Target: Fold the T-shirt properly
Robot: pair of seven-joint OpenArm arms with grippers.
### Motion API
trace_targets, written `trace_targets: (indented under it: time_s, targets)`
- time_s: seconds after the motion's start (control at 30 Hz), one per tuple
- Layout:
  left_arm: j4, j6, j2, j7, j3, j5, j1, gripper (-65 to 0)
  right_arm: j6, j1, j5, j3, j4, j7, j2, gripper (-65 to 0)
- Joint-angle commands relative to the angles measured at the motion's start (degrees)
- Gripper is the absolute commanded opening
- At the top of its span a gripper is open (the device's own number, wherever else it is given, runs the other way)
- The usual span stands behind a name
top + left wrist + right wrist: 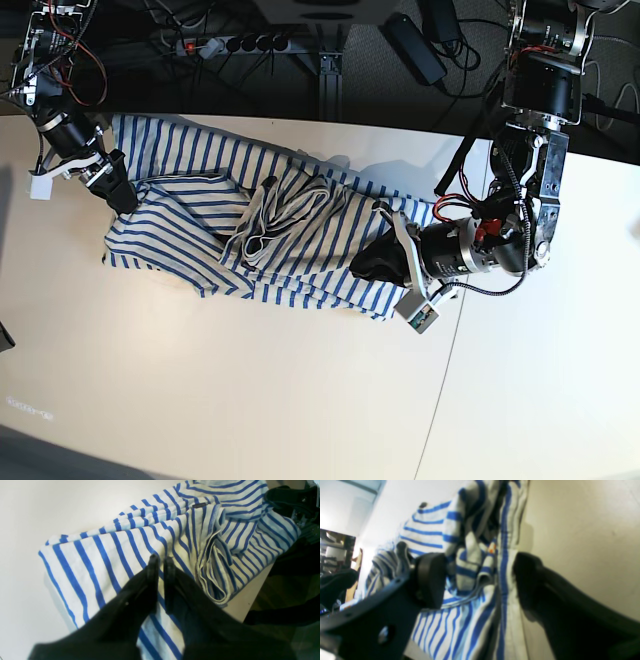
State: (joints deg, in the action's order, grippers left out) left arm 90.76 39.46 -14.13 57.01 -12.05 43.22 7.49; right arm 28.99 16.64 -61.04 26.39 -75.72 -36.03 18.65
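2 arms reach low over the T-shirt (290,240): left fingers (161,561) nearly closed, right fingers (480,577) spread wide around bunched cloth.

Pale table (250,400) bears rumpled, seemingly half-folded T-shirt (200,165).

You will find no legible text: the small dark tag (199,505) on the T-shirt (105,555) is too blurred to read.

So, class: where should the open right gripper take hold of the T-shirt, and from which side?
Probably the bunched sleeve edge lying between the right gripper, approached from the table's end: the T-shirt is thick and raised there.
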Motion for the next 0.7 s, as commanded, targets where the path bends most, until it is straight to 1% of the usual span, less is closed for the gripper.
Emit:
trace_targets:
  time_s: [0.0, 0.07, 0.17, 0.27, 0.3, 0.43, 0.53, 0.6, 0.67]
  targets:
    - [1.03, 0.54, -0.20, -1.07, 0.17, 1.18, 1.22, -60.9, 3.34, 0.13, 2.78, -0.07, 0.39, -2.58, -0.13, -23.9]
    - [1.03, 0.54, -0.20, -1.05, 0.17, 1.18, 1.22, -60.9, 3.34, -0.24, 2.80, -0.07, 0.39, -2.56, -0.74, -32.9]
    - [1.03, 0.54, -0.20, -1.07, 0.20, 1.16, 1.25, -60.9, 3.37, -1.05, 4.79, -0.07, 0.39, -2.54, -1.68, -46.2]
    - [1.03, 0.54, -0.20, -1.05, 0.17, 1.16, 1.22, -60.9, 3.37, -1.20, 6.01, -0.07, 0.39, -0.98, -2.08, -62.3]
    - [1.03, 0.54, -0.20, -1.05, 0.20, 1.16, 1.22, -60.9, 3.37, -1.22, 6.71, -0.07, 0.39, -0.72, -2.19, -65.0]
    - [1.03, 0.54, -0.24, -1.03, 0.20, 1.11, 1.22, -60.9, 3.37, -1.22, 9.27, 0.20, 0.39, -0.22, -2.14, -65.0]
    - [1.03, 0.54, -0.94, -1.01, 0.20, 1.09, 1.22, -60.9, 3.37, -1.22, 10.08, 2.05, 0.37, 0.28, -1.95, -65.0]
    - [1.03, 0.54, -1.60, -1.03, 0.20, 1.09, 1.25, -60.9, 3.37, -1.22, 10.08, 4.26, 0.37, 0.46, -1.07, -65.0]
    - [1.03, 0.54, -2.27, -1.03, 0.20, 1.11, 1.22, -60.9, 3.37, -1.22, 10.05, 6.78, 0.37, 0.44, 0.52, -65.0]
